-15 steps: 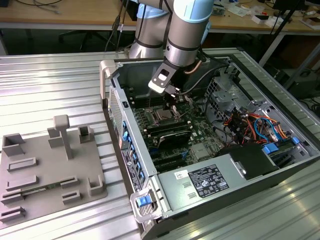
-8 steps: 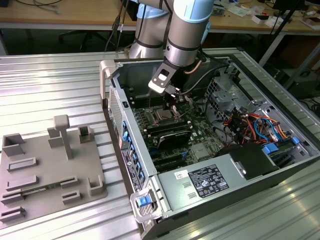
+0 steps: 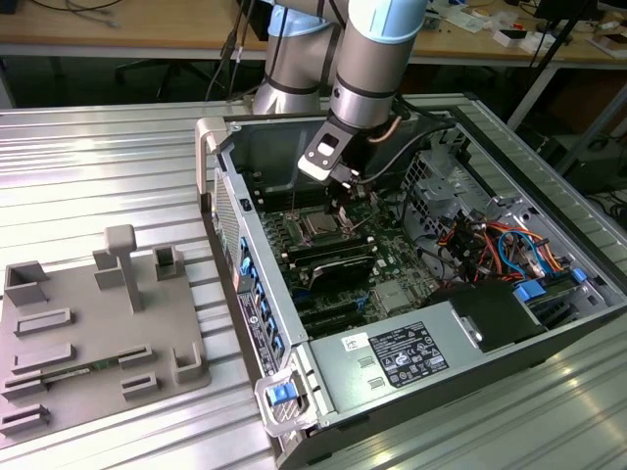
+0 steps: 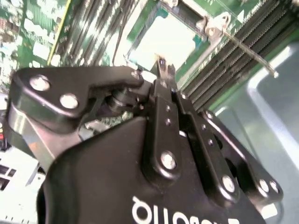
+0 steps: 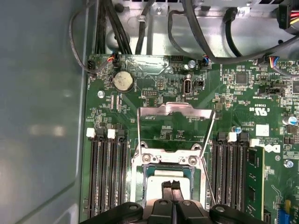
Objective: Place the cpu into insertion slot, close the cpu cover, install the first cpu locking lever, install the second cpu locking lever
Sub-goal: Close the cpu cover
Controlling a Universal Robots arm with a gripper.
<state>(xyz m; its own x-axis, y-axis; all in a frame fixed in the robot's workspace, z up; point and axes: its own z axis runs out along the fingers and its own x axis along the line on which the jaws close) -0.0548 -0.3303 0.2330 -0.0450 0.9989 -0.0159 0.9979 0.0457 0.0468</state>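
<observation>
Jaws pressed together, nothing visibly pinched between them. The gripper (image 5: pixel 171 185) tips sat right over the cpu (image 5: pixel 156 182), touching or just above its silver face; contact could not be told. In the second wrist view the closed tips of the gripper (image 4: pixel 162 65) pointed at the same pale square of the cpu (image 4: pixel 163 39).

The cpu lay flat inside the insertion slot (image 5: pixel 145 175), edges square to the rim, so step one looked done (judging by seating only).

The cpu cover (image 5: pixel 175 108) was open, swung back away from the socket, with green board visible through its window. Not yet closed.

One locking lever (image 5: pixel 210 158) stood unlatched as a thin rod beside the socket, between it and the memory slots (image 5: pixel 229 172); it was also seen in the second wrist view (image 4: pixel 243 46). The second lever could not be separated from the cover's edge.

In the exterior view the gripper (image 3: pixel 345 188) hung inside the computer case (image 3: pixel 509 372), just over the socket.

Left: cover, both levers.
</observation>
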